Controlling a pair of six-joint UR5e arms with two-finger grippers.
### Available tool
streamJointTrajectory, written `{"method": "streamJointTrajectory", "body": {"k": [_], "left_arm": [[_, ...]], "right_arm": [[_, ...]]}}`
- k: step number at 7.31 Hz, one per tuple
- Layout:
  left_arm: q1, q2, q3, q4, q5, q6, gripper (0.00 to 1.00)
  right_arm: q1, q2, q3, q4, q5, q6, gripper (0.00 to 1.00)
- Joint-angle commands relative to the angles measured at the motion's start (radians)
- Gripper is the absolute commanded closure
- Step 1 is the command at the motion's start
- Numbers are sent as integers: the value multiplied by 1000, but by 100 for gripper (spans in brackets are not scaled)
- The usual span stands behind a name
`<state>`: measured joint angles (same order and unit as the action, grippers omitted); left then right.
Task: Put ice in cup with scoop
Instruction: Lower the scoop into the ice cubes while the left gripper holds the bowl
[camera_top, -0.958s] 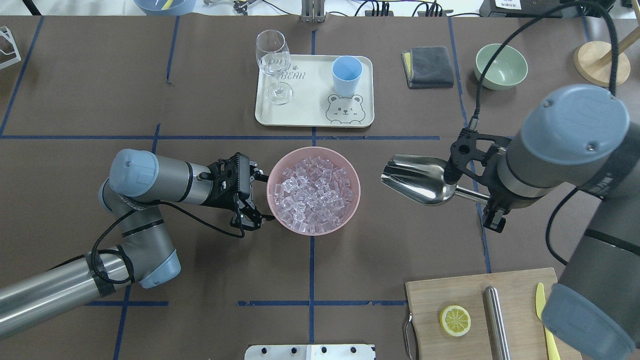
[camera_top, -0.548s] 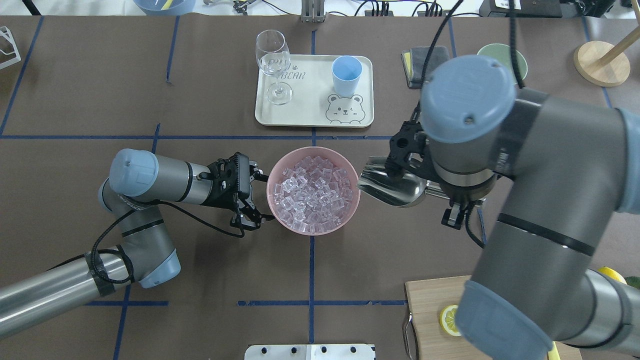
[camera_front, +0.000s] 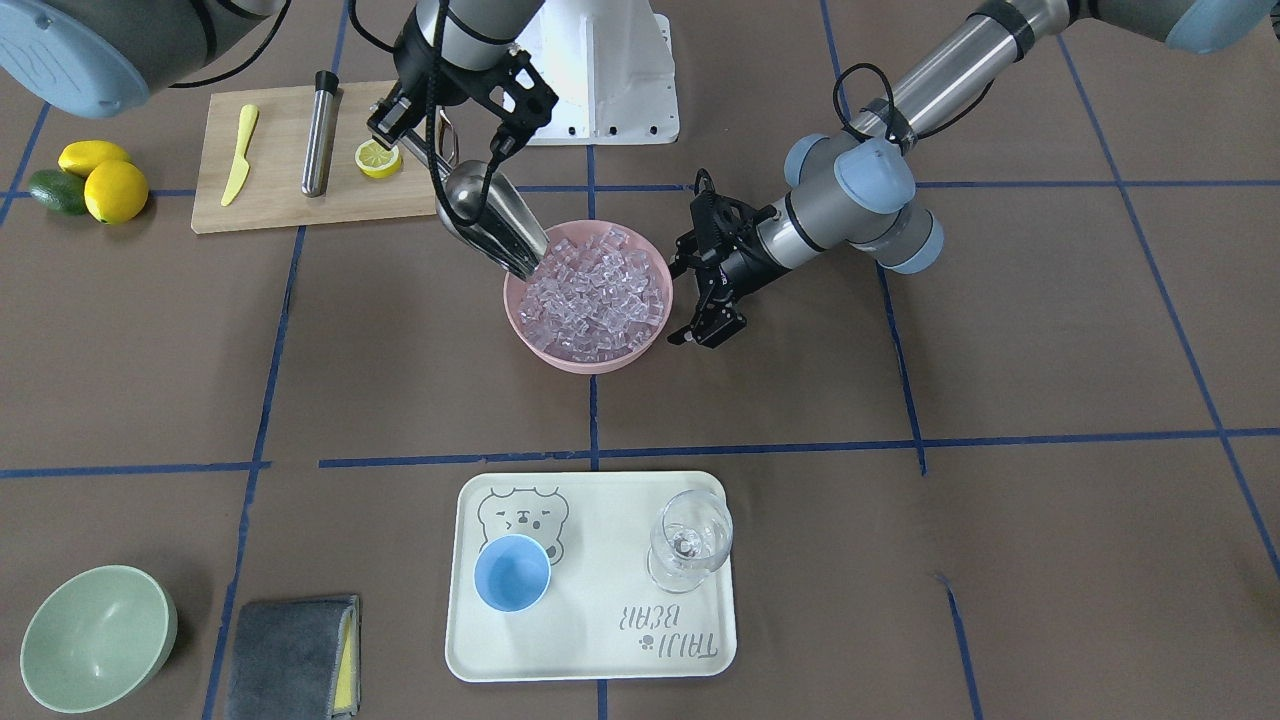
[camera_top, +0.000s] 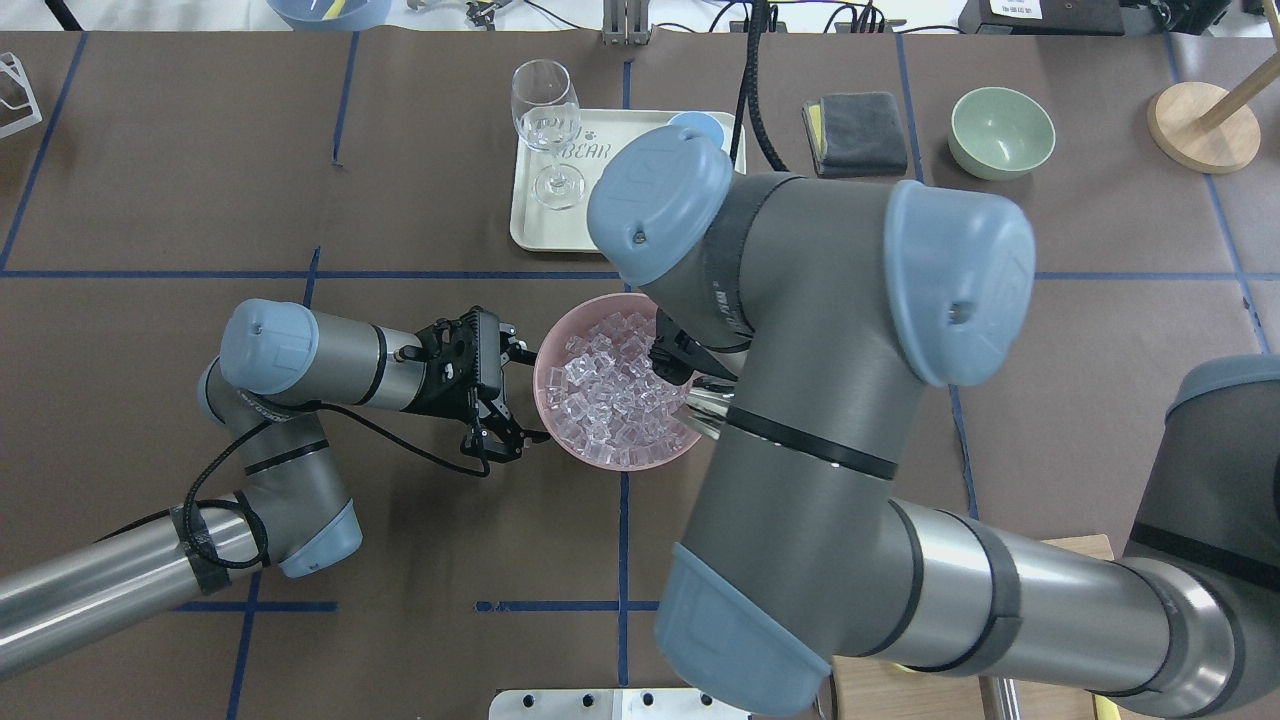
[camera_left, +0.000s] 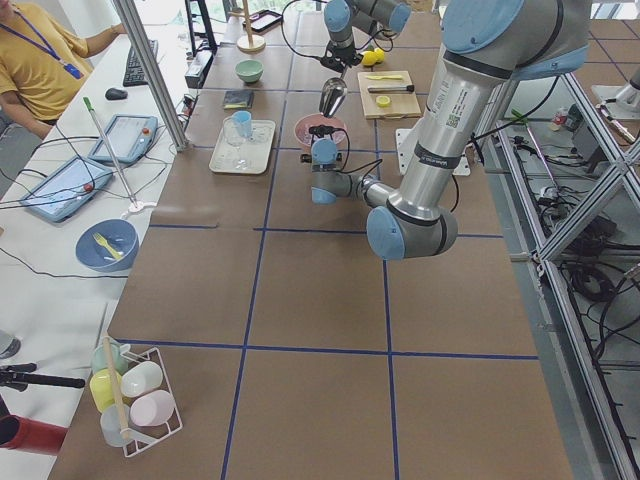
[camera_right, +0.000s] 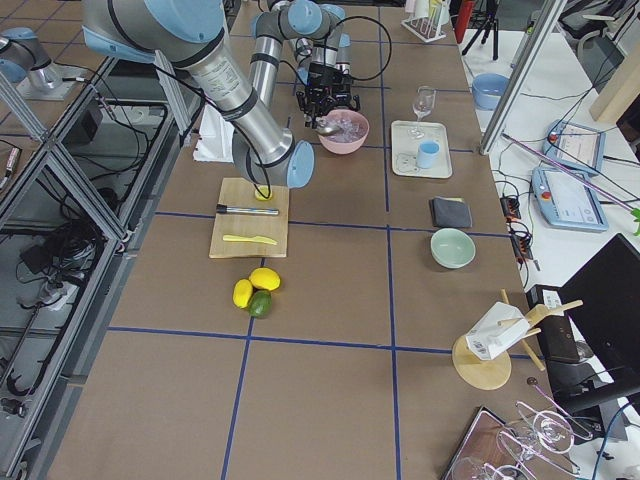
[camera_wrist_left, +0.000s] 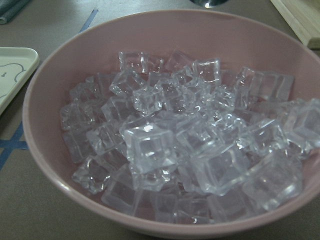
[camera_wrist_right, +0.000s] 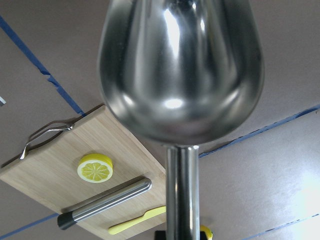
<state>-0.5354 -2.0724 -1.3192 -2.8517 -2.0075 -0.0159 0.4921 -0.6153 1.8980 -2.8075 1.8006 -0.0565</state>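
Note:
The ice (camera_front: 595, 285) is heaped in a pink bowl (camera_front: 585, 362) at mid-table, and fills the left wrist view as ice (camera_wrist_left: 190, 145). My right gripper (camera_front: 441, 140) is shut on the handle of the steel scoop (camera_front: 490, 225). The scoop tilts mouth-down, with its lip above the bowl's rim, clear of the cubes. The right wrist view shows the scoop's back (camera_wrist_right: 180, 65) and the cutting board. My left gripper (camera_top: 512, 395) stands open, its fingers straddling the opposite side of the bowl (camera_top: 560, 440). The light-blue cup (camera_front: 511, 572) stands upright on a cream tray (camera_front: 600, 650). Overhead, my right arm hides most of the cup.
A stemmed glass (camera_front: 688, 540) shares the tray. A cutting board (camera_front: 280, 205) by the robot's base holds a lemon slice, a steel tube (camera_front: 320, 130) and a yellow knife. Lemons and an avocado (camera_front: 90, 180) lie beside it. A green bowl (camera_front: 95, 635) and grey cloth (camera_front: 290, 640) sit far out.
My right arm has swung the scoop from well right of the bowl to above its rim and tipped the mouth down toward the ice. The left arm has not moved.

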Motion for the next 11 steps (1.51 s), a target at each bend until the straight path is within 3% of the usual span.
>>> {"method": "streamJointTrajectory", "body": {"k": [1, 6, 11], "left_arm": [[5, 0, 0, 0, 1, 1, 0], [6, 1, 0, 0, 1, 1, 0], [6, 0, 0, 0, 1, -1, 0]], "right_arm": [[-30, 43, -83, -29, 9, 71, 100], [-35, 131, -261, -27, 0, 83, 100], [-55, 160, -324, -4, -1, 89, 100]]}}
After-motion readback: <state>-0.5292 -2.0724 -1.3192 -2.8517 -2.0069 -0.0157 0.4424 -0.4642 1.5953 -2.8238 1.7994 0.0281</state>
